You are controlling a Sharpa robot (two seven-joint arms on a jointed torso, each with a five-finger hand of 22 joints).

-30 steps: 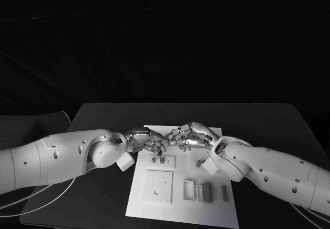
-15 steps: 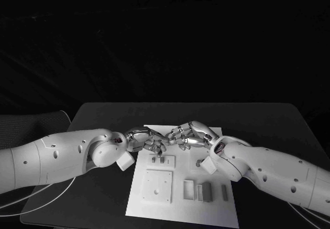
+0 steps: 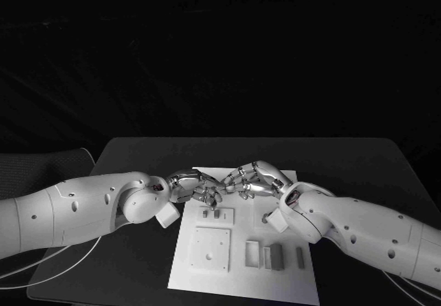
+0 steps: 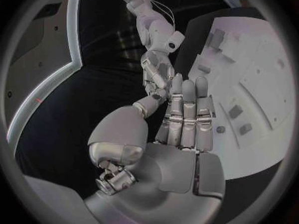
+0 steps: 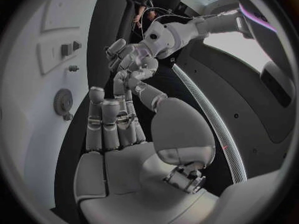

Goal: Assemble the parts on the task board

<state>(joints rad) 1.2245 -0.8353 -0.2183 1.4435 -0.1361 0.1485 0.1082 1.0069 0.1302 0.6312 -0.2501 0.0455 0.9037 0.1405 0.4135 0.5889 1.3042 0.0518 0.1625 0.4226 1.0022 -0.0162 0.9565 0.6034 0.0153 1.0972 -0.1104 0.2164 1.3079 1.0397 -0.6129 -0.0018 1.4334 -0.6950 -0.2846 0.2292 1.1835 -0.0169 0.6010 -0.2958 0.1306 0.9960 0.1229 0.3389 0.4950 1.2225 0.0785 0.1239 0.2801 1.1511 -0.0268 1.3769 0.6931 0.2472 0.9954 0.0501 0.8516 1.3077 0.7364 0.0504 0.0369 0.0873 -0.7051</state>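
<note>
Task board: the white task board (image 3: 241, 255) lies in the middle of the black worktop (image 3: 368, 159), its long side running away from the robot.
Parts: small grey parts (image 3: 285, 255) stand in a row near the board's near right; two short pegs (image 3: 212, 215) sit in a small raised block just below the robot hands. A gear-like round part (image 5: 62, 102) lies on the board in the right wrist view.
Progress: my guess is the job is somewhere in the middle. Several pieces look seated in their holders, but the square plate (image 3: 210, 248) with its holes looks unfilled, so there is work left.
Left robot hand: the left robot hand (image 3: 195, 186) hovers over the far end of the board, fingers curled toward the other hand. I cannot tell whether it holds a piece.
Right robot hand: the right robot hand (image 3: 256, 180) meets it fingertip to fingertip. In its own wrist view the fingers (image 5: 112, 119) curl toward the thumb, nothing visible between them; whether the thumb pins something I cannot tell.
View differences: the head view gives the whole board layout and both arms. The left wrist view shows the left robot hand's fingers (image 4: 187, 109) bent toward the thumb, with the right robot hand beyond them, which the head view blurs into one silver knot.
</note>
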